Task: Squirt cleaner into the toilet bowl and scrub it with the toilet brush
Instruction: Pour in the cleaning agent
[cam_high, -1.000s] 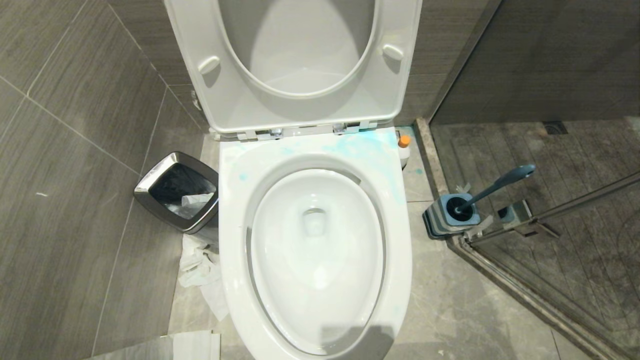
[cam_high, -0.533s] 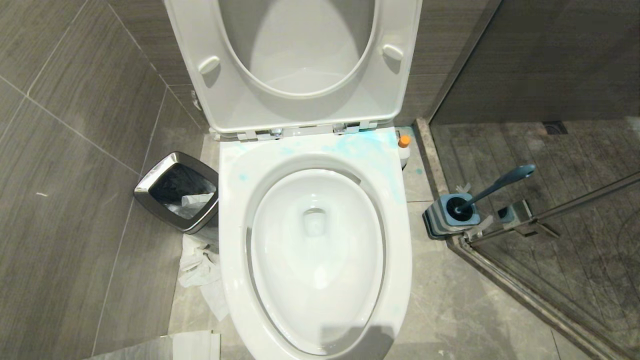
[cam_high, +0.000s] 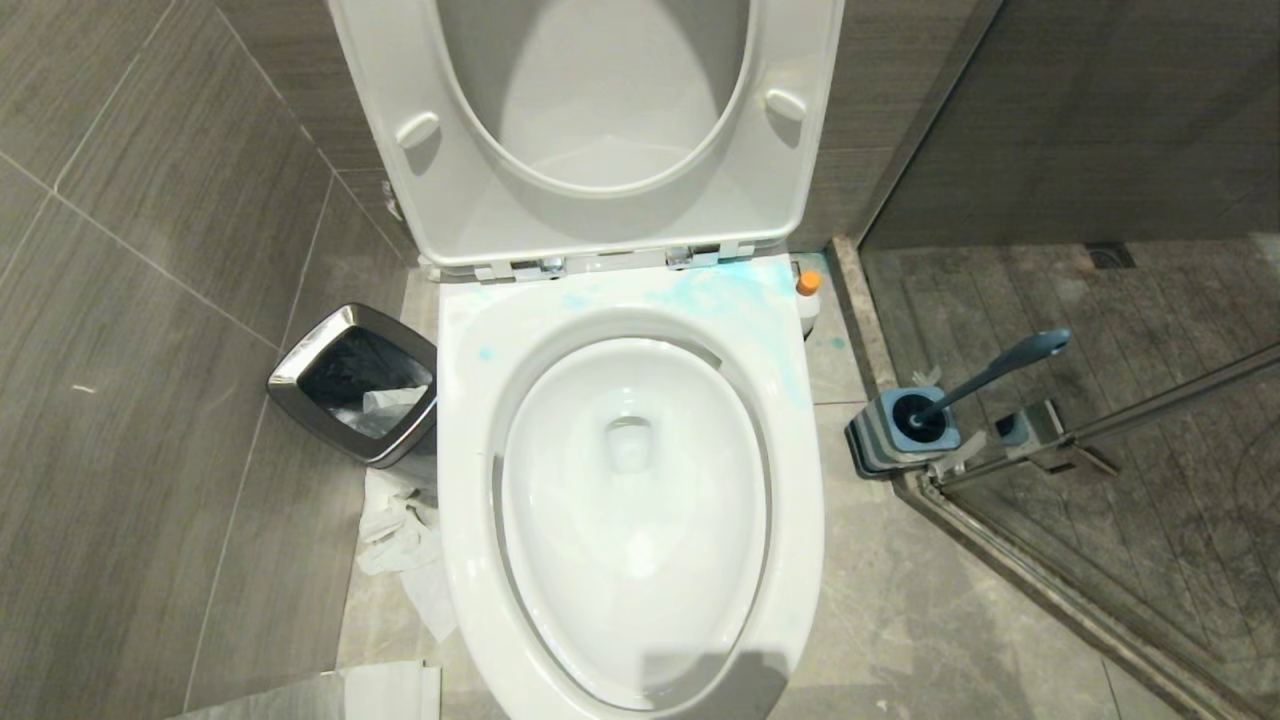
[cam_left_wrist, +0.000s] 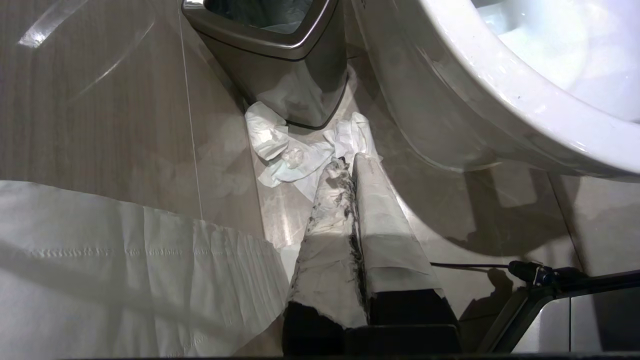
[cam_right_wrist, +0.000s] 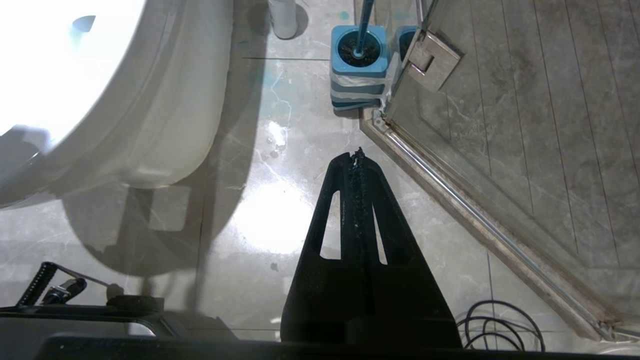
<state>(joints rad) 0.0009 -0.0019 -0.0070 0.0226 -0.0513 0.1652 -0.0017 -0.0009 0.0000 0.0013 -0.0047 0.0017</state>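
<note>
Grey tiles (cam_high: 150, 300) cover the wall on the left, and a shiny stone floor (cam_high: 900, 620) is seen below. At the middle a white toilet bowl (cam_high: 632, 500) is seen from above, with its seat and lid (cam_high: 600, 130) lifted up against the wall. Blue cleaner smears (cam_high: 720, 295) are seen on the back of the rim, more on the right side. Clear water lies at the bottom of the bowl.

On the floor just to the right of the toilet, near its back, a white cleaner bottle (cam_high: 808, 300) with an orange cap is stood upright. Farther right, the toilet brush (cam_high: 985, 378) is set in its blue holder (cam_high: 903, 432), with the handle leaning to the right. The holder is placed right by the corner of the glass shower door (cam_high: 1100, 430).

On the left of the toilet a dark bin (cam_high: 355, 385) with a shiny rim is stood beside the bowl. Crumpled white paper (cam_high: 405, 540) is spread on the floor in front of the bin.

Neither arm is seen from the head. In the left wrist view the left gripper (cam_left_wrist: 350, 167) is held low over the floor, pointing at the crumpled paper, and its jaws, wrapped in white paper, are pressed together with nothing held. In the right wrist view the right gripper (cam_right_wrist: 356, 155) is held over the bare floor, pointing toward the brush holder, and its black jaws are also pressed together with nothing between them.
</note>
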